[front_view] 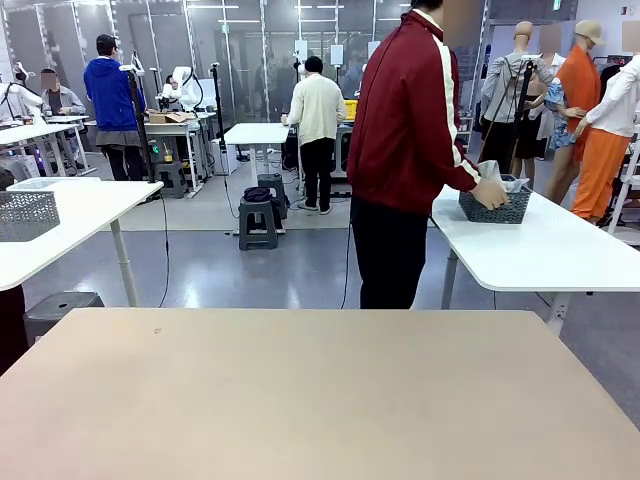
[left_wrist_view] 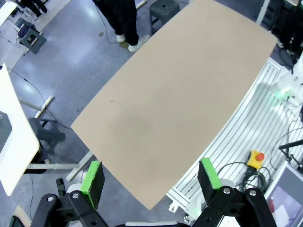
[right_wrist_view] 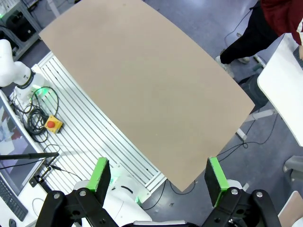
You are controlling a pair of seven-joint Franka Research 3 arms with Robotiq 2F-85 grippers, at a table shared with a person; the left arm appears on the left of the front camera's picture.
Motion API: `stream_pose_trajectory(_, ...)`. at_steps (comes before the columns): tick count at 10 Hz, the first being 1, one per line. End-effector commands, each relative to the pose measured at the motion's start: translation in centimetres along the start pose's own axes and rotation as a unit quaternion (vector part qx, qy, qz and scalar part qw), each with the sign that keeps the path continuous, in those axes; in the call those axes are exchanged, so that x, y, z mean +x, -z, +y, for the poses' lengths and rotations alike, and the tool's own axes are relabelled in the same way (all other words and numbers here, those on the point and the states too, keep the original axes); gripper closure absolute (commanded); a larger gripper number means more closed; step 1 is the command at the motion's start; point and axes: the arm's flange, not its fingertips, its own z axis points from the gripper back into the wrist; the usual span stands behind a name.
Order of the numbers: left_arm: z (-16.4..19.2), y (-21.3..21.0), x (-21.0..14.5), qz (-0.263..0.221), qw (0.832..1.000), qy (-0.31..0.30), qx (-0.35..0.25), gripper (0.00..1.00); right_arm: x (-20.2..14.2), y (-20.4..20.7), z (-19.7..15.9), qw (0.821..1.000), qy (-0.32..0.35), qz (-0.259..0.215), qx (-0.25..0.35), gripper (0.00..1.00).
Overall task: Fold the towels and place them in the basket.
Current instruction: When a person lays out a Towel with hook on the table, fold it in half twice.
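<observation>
Tan table (front_view: 320, 400) | person (front_view: 405, 110) at white table (front_view: 560, 250), touching basket (front_view: 500, 210) with grey towel (front_view: 508, 183) | left hand (left_wrist_view: 150, 172), right hand (right_wrist_view: 157, 170) wide

My table (front_view: 300, 400): beige top, spreading across the near half of my view.
Person (front_view: 405, 130): stands beyond my table's far edge, in a dark red jacket with a white sleeve stripe and black trousers, turned away to the right.
Person's hand (front_view: 490, 193): at the rim of the basket, against pale cloth.
Basket (front_view: 497, 210): dark grey mesh, on the white side table (front_view: 560, 250) at the right (well apart from my own table).
Towel (front_view: 510, 183): light grey, bunched, rising out of the basket.
</observation>
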Motion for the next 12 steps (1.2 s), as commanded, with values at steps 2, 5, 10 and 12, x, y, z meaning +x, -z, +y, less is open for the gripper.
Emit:
stream_pose_trajectory(2,-0.14,-0.09,0.04,-0.002,1.0,0.003,0.0,0.0,0.07,-0.11,-0.11,1.0,0.005,0.004,-0.001,0.0)
stream_pose_trajectory(5,-0.14,-0.09,0.04,-0.002,1.0,0.003,0.0,0.0,0.07,-0.11,-0.11,1.0,0.005,0.004,-0.001,0.0)
stream_pose_trajectory(10,-0.14,-0.09,0.04,-0.002,1.0,0.003,0.0,0.0,0.07,-0.11,-0.11,1.0,0.005,0.004,-0.001,0.0)
stream_pose_trajectory(12,-0.14,-0.09,0.04,-0.002,1.0,0.003,0.0,0.0,0.07,-0.11,-0.11,1.0,0.005,0.004,-0.001,0.0)
